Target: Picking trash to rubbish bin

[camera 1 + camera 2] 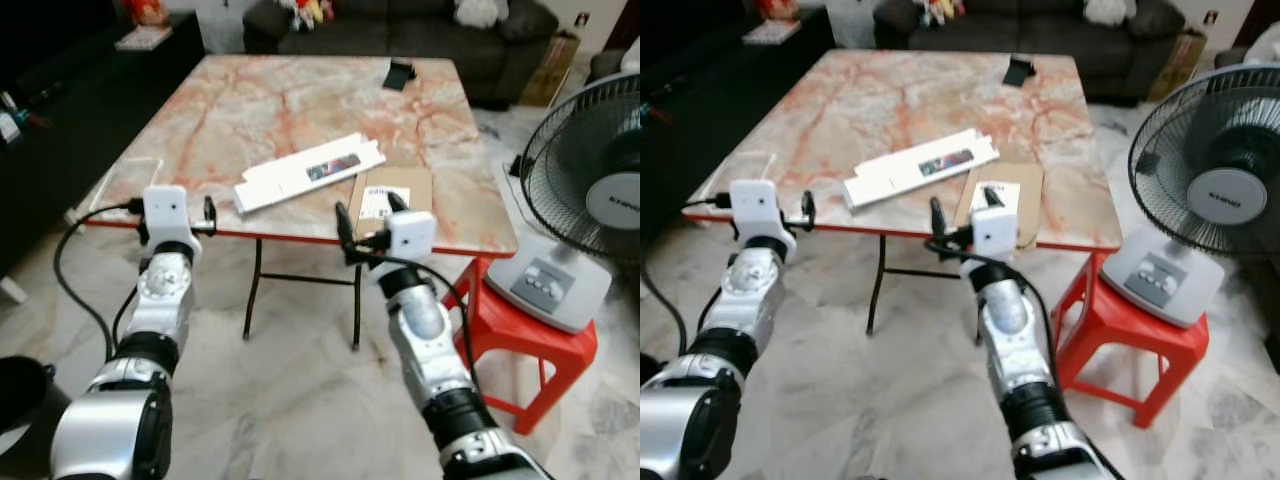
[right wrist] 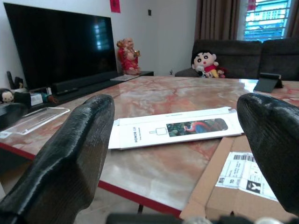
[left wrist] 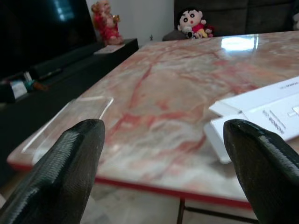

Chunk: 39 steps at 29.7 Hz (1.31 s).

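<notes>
— Right wrist view: where is the trash?

— A flattened white box (image 2: 173, 130) lies on the marble table (image 1: 300, 100), beside a cardboard parcel (image 1: 392, 195) at the near edge. Its long axis runs slantwise, ahead of both grippers.

— Which arm is nearer?

— The right gripper (image 1: 368, 218), I judge; it hangs wide open and empty just short of the parcel. The left gripper (image 3: 163, 158) is also spread, holding nothing.

— Any writing?

— "HONOR" on the box, probably; the parcel's label is too small to read.
</notes>
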Motion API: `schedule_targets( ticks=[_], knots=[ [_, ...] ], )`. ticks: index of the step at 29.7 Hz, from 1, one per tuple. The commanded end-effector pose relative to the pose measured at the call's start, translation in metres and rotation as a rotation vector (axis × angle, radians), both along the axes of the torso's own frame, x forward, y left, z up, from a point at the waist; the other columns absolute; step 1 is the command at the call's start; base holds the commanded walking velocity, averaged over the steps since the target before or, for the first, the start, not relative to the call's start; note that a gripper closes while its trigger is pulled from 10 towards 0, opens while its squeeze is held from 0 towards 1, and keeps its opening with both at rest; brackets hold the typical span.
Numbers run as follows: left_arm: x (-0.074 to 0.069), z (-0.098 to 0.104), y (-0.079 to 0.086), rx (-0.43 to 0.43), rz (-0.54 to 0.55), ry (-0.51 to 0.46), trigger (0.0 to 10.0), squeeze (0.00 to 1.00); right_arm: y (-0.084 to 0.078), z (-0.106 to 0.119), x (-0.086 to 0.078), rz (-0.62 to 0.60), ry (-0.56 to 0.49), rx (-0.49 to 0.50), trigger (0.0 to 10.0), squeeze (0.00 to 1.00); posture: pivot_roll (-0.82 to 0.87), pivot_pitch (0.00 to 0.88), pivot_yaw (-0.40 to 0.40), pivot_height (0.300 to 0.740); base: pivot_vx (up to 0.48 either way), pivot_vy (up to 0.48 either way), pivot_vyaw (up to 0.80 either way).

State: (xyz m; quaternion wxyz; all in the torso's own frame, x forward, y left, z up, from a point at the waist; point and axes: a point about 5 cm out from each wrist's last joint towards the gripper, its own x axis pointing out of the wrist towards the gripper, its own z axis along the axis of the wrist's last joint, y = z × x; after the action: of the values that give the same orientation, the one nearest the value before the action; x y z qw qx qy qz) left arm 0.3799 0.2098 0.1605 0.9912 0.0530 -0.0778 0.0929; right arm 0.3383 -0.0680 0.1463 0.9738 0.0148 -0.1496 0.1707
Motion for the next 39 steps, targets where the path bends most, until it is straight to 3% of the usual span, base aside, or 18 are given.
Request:
schedule_targets(
  ticks=[1, 12, 21, 39],
  knots=[
    [0.0021, 0.0039, -0.0067, 0.002, -0.012, -0.015, 10.0, 0.0, -0.0057, 0.005, 0.0015, -0.015, -0.025, -0.004, 10.0, 0.0, -0.09, 0.037, 0.005, 0.74, 0.262, 0.0, 0.74],
    [0.0024, 0.0052, -0.0058, 0.002, -0.003, -0.021, 10.0, 0.0, -0.0059, 0.0064, 0.003, -0.013, -0.027, -0.011, 10.0, 0.0, -0.08, 0.041, 0.0, 0.74, 0.259, 0.0, 0.13],
    [0.002, 0.0052, -0.004, 0.001, 0.005, -0.022, 10.0, 0.0, -0.0058, 0.0055, 0.0024, -0.013, -0.025, -0.01, 10.0, 0.0, -0.08, 0.051, -0.004, 0.74, 0.259, 0.0, 0.72],
    [0.0009, 0.0047, 0.001, 0.0, 0.012, -0.019, 10.0, 0.0, -0.0101, 0.0065, 0.0053, -0.03, -0.013, 0.017, 10.0, 0.0, -0.08, 0.061, -0.01, 0.74, 0.259, 0.0, 0.0]
  ],
)
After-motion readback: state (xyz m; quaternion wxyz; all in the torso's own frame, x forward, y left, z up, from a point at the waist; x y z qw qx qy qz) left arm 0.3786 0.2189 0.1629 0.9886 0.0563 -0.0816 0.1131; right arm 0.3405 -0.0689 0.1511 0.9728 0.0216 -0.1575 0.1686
